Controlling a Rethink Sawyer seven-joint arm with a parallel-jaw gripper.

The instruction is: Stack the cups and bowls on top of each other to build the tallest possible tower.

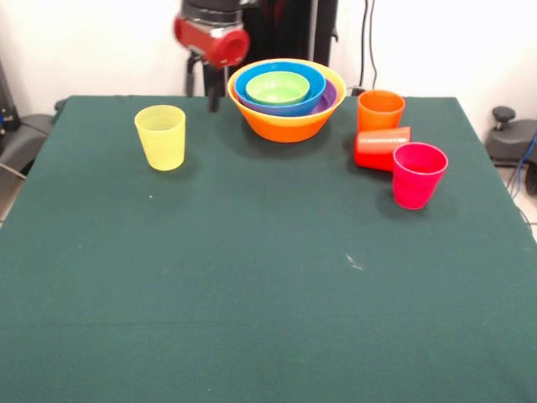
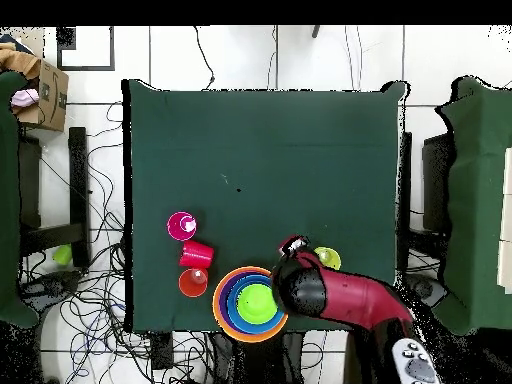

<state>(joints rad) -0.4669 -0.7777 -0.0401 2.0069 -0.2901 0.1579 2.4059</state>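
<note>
Nearest the camera, a magenta-pink cup (image 1: 419, 174) is stood upright, touching a tipped-over red cup (image 1: 381, 148) with an orange cup (image 1: 380, 110) behind. Bowls are nested at the far edge: yellow-orange bowl (image 1: 285, 122), purple (image 1: 328, 101), blue (image 1: 312, 86), small green (image 1: 277, 87); a yellow cup (image 1: 161, 137) is set well apart. Gripper (image 1: 207, 88) is hung beside them, open.

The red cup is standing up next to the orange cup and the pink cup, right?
Not quite. The red cup is lying on its side, not standing up; the front view shows this. It does sit between the orange cup and the pink cup, and both of those are standing upright.
</note>
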